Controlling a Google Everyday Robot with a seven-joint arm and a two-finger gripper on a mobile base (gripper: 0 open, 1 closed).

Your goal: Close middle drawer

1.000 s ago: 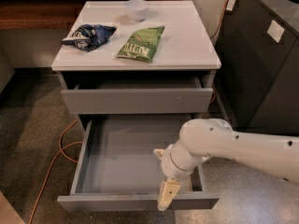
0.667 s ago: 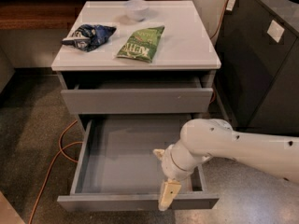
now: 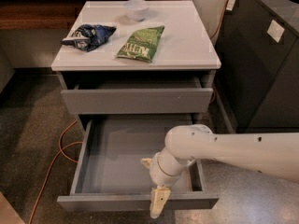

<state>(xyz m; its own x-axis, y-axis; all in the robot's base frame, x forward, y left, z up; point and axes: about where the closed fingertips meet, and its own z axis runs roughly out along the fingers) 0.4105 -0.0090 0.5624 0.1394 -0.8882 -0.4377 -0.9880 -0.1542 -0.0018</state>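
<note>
The middle drawer (image 3: pixel 103 202) is pulled far out of the grey cabinet, and its wide, shallow tray (image 3: pixel 121 153) shows nothing inside. My gripper (image 3: pixel 159 203) hangs from the white arm (image 3: pixel 233 150), which comes in from the right. It points down over the drawer's front panel, right of its middle. Its cream fingers are apart and hold nothing. Whether the tip presses on the panel cannot be told.
The taller top drawer (image 3: pixel 135 100) stands slightly out above it. On the white cabinet top (image 3: pixel 187 36) lie a green chip bag (image 3: pixel 141 43), a blue chip bag (image 3: pixel 88 35) and a white bowl (image 3: pixel 136 8). A dark cabinet (image 3: pixel 261 64) stands to the right. An orange cable (image 3: pixel 56 157) lies on the floor to the left.
My arm and gripper have shifted a little to the left and down along the front panel. The drawer has not moved.
</note>
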